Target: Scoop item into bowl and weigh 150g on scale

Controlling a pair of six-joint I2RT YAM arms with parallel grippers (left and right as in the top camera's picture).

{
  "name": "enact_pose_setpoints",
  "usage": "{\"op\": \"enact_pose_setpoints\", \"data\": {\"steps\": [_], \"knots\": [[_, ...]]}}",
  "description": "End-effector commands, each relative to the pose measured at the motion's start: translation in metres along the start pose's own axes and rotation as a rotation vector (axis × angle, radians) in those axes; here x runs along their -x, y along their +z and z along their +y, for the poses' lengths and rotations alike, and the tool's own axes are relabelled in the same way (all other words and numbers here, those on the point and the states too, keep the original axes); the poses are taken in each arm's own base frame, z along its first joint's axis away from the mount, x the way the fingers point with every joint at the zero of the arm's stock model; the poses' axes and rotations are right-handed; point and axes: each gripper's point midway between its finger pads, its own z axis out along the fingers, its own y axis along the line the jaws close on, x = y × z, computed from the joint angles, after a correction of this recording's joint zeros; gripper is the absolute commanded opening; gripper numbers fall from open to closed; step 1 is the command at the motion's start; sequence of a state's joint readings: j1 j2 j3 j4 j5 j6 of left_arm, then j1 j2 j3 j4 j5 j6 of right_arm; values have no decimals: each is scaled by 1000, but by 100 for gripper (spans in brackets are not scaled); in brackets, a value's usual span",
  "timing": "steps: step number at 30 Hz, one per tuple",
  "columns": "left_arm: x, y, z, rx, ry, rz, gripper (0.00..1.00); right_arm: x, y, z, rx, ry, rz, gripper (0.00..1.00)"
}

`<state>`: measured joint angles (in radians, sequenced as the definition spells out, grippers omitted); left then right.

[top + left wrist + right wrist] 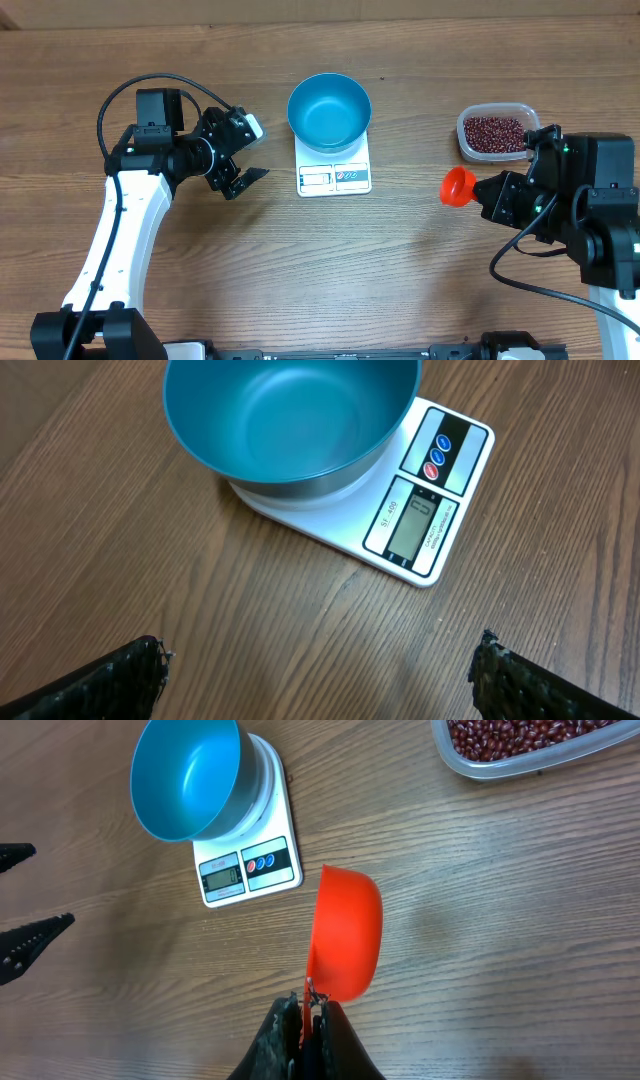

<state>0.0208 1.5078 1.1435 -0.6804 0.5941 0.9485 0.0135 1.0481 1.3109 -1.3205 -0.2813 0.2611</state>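
1. Wooden table (pixel 420 270): the white scale (pixel 334 178) sits near the far edge, with the blue bowl (pixel 329 110) on it, empty
2. Beans (pixel 494 133) fill a clear tub (pixel 528 112) toward the right edge
3. Right gripper (pixel 310 1015) – clamped on the handle of an orange scoop (pixel 345 935), between tub and scale
4. Left gripper (pixel 252 150) – jaws wide apart, left of the scale
5. The left wrist view misses the tub

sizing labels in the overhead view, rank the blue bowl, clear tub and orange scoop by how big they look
1. blue bowl, raised on the scale, so nearer
2. clear tub, nearly alike
3. orange scoop, clearly smallest
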Motion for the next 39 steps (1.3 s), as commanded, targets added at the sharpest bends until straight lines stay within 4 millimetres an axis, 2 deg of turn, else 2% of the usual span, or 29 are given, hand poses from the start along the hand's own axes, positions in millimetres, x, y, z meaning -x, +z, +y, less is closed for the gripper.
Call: {"op": "enact_pose_setpoints", "data": {"steps": [1,6,9,12,17,20,39], "knots": [[16,-1,-1,-25,6,-61,100,6,-6,2,4,-10,-30,4],[52,-8,-20,-142,36,-262,99,6,-6,2,4,-10,-30,4],[58,-10,-24,-166,39,-297,100,6,-6,2,4,-10,-30,4],[50,-7,-18,-130,37,-250,99,6,-6,2,4,-10,-30,4],[22,-1,4,-3,32,-82,100,6,-6,2,3,-10,-28,4],[12,-1,12,42,30,-22,99,6,-6,2,3,-10,-29,4],[10,-1,14,52,30,-8,99,6,-6,2,4,-10,-30,4]]}}
